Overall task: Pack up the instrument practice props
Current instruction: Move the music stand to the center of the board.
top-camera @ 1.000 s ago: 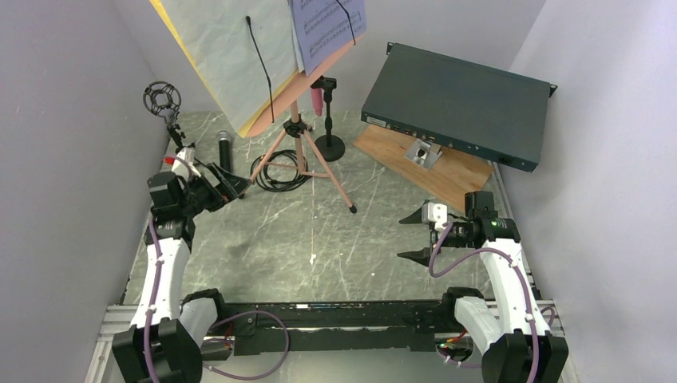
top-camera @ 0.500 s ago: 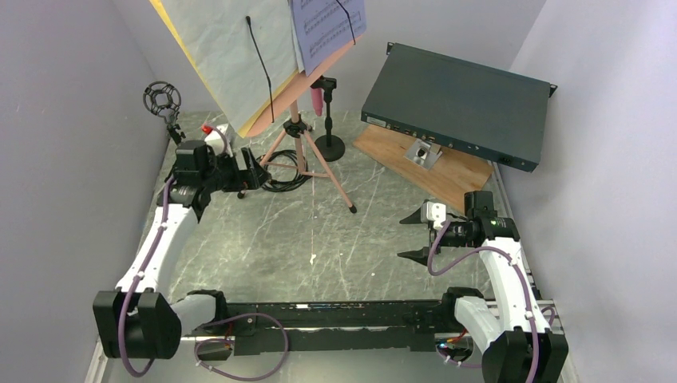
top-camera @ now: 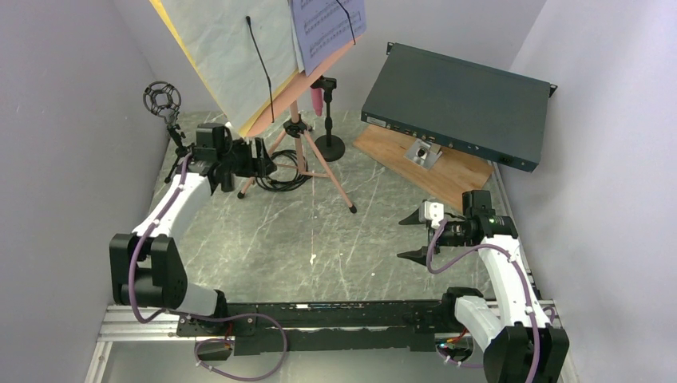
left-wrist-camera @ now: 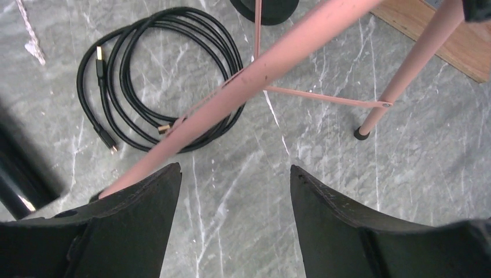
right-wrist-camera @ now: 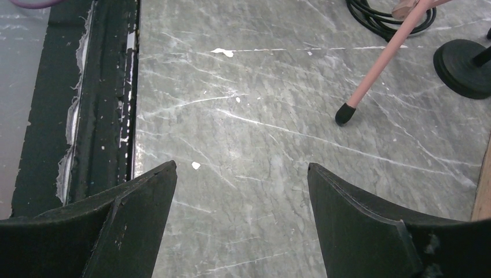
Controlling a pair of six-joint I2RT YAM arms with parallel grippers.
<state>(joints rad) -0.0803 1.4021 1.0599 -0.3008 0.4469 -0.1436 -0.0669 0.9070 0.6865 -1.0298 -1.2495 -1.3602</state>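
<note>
Left gripper is at the tripod, upper left of the top view, well above the table. Jaws stand well apart with only bare table between them, so nothing is held. In its wrist view one pink leg runs diagonally from upper right down to the tip of the finger at lower left. Touching it or passing just under it, can't tell. Coiled black cable lies flat on the table under that leg, upper left of the wrist frame.

Right gripper hangs over the table at centre right of the top view, well apart from every prop. Jaws wide, empty. Its wrist view has the black foot of another tripod leg at upper right, resting on the table.

Props, top view:
- Pink desk sits tilted on top of the tripod at top centre. It carries the white and yellow pages and a printed sheet.
- Pink mic sits in the clip of a black stand, just right of the tripod hub.
- Shock-mount holder stands at far left, near the left arm.

Rack box leans on the board at upper right — apart from both grippers.
</note>
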